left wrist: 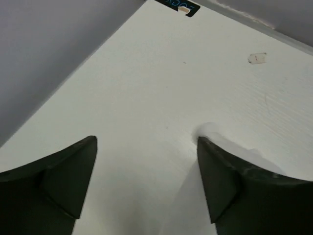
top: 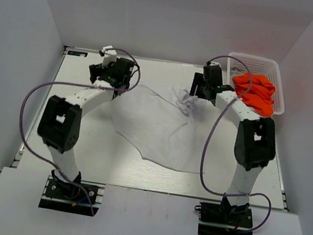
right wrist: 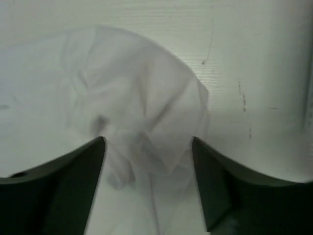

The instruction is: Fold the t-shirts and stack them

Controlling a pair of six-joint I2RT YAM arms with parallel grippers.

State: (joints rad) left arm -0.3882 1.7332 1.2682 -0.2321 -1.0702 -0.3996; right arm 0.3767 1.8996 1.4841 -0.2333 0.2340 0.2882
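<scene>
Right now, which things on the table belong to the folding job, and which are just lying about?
Job in hand:
white t-shirt, spread crumpled mid-table
orange t-shirt, bunched in the basket

Just lying about:
white lattice basket, far right corner
scrap of tape on the tabletop
dark label at the far left edge

The spread t-shirt (top: 155,126) lies on the table (top: 80,147), between my two tools and reaching from them back toward my bases. My left tool (top: 112,75) is at its far left corner, with the cloth edge just beside the tool's right finger. My right tool (top: 204,88) is over its far right corner, with crumpled cloth under the gap. Right of that tool, at the table's far right corner, stands the basket (top: 281,89), with the bunched t-shirt (top: 255,93) inside it.
</scene>
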